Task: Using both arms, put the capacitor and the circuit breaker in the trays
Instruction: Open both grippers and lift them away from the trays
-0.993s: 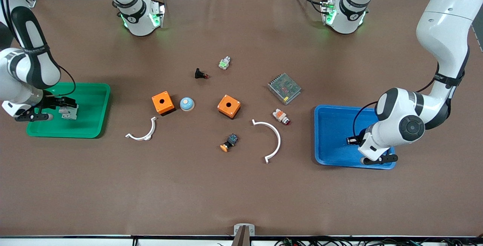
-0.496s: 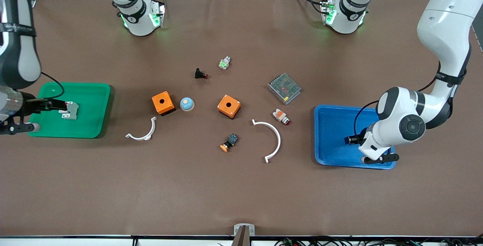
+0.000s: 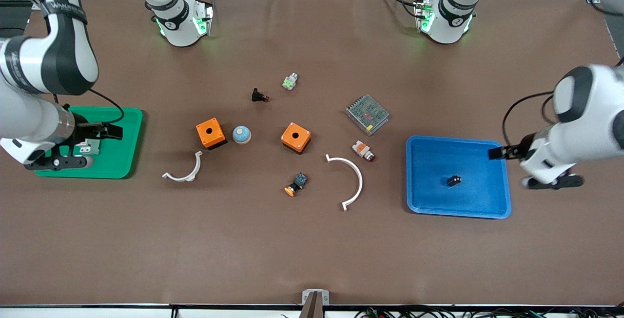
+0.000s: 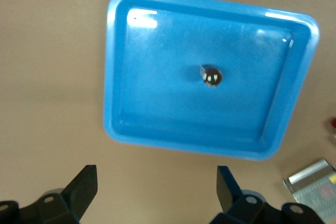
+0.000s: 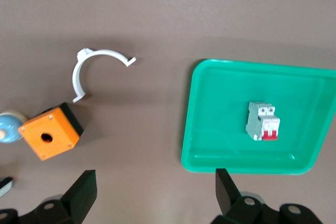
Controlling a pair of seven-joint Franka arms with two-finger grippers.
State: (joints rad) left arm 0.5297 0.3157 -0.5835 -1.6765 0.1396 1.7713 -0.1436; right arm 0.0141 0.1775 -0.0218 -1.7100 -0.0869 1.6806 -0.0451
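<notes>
The capacitor [image 3: 454, 180], a tiny black stub, lies loose in the blue tray [image 3: 458, 213]; the left wrist view shows the capacitor [image 4: 212, 76] on the floor of the blue tray [image 4: 157, 103]. My left gripper [image 3: 497, 152] hangs open and empty over that tray's rim at the left arm's end, as the left gripper [image 4: 156, 182] shows. The white-grey circuit breaker [image 5: 262, 121] with red switches lies in the green tray [image 5: 220, 129]. In the front view the circuit breaker [image 3: 90, 148] is partly hidden under my right gripper [image 3: 111, 131], which hovers over the green tray [image 3: 129, 154]. The right gripper [image 5: 156, 182] is open and empty.
Between the trays lie two orange boxes [image 3: 210, 132] [image 3: 296, 137], a blue dome [image 3: 241, 134], two white arcs [image 3: 184, 174] [image 3: 351, 181], a metal mesh unit [image 3: 367, 114], an orange-white button [image 3: 363, 150], a black button [image 3: 259, 96], a green-white part [image 3: 290, 81] and an orange-capped part [image 3: 296, 184].
My left gripper opened, let the capacitor drop in the blue tray, and pulled up toward the left arm's end. The right gripper rose from the circuit breaker, which stays in the green tray.
</notes>
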